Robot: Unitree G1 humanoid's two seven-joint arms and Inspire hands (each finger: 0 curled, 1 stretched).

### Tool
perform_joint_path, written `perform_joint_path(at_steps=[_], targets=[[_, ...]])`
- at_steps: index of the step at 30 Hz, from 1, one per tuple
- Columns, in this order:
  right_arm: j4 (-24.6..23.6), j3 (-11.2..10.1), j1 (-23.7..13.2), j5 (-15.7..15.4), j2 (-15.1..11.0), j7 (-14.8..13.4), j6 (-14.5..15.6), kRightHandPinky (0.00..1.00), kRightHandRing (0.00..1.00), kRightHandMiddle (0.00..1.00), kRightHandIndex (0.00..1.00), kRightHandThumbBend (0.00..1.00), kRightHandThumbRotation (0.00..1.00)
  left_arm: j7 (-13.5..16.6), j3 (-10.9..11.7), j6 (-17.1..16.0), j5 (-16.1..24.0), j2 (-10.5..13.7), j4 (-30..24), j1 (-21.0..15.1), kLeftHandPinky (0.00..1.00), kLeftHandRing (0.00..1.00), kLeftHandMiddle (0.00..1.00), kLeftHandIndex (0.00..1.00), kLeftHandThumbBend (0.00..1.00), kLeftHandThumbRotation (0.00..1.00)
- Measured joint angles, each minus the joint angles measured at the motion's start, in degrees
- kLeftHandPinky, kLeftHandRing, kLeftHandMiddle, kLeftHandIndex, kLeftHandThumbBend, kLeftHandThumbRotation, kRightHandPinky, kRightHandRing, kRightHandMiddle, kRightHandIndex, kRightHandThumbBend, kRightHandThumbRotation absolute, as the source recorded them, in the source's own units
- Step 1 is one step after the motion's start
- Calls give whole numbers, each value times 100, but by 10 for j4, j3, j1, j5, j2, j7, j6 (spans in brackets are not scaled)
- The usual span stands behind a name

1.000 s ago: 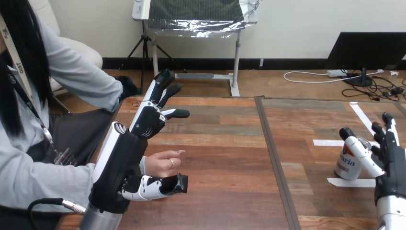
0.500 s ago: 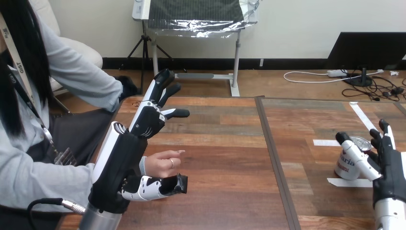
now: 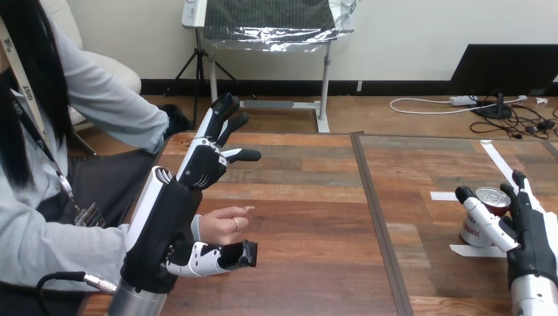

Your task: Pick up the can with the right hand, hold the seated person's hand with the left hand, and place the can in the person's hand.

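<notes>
Step in hand, as I judge it: right-hand grasp on the can.

Can [image 3: 491, 197] stands on the table [image 3: 309, 217] at the far right, on the white tape marks [image 3: 477, 250], well apart from the person. It is upright, long axis vertical, lid facing up.

Right hand [image 3: 530, 237] is at the can with its fingers spread apart and fairly straight. The thumb crosses the can's near-left side and the fingers rise at its right, so the can sits between them. It is not clamped, and I cannot tell if there is contact.

To do it well: close the thumb and fingers evenly round the middle of the can's wall, keep the can vertical, and lift only once it is firmly wrapped. A one-sided push could tip or slide it.

Left hand [image 3: 177, 204] is raised at the left with straight fingers splayed and pointing away. Its thumb is below the person's hand [image 3: 224, 225], which lies between thumb and fingers without being gripped.
</notes>
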Motion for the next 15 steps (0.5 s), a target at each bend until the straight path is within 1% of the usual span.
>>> perform_joint_path(at_steps=[8,11,15], targets=[[1,0,0,5,0,13,10,93,95,95,100,100,59,0,1,0,0,0,-4,0,74,93,99,98,100,68],[3,0,0,7,1,14,12,87,91,95,100,100,60,0,1,0,0,0,-5,1,73,93,99,98,100,68],[4,1,0,7,1,14,14,87,91,95,100,100,61,-1,1,0,-1,0,-6,1,73,93,99,98,100,68]])
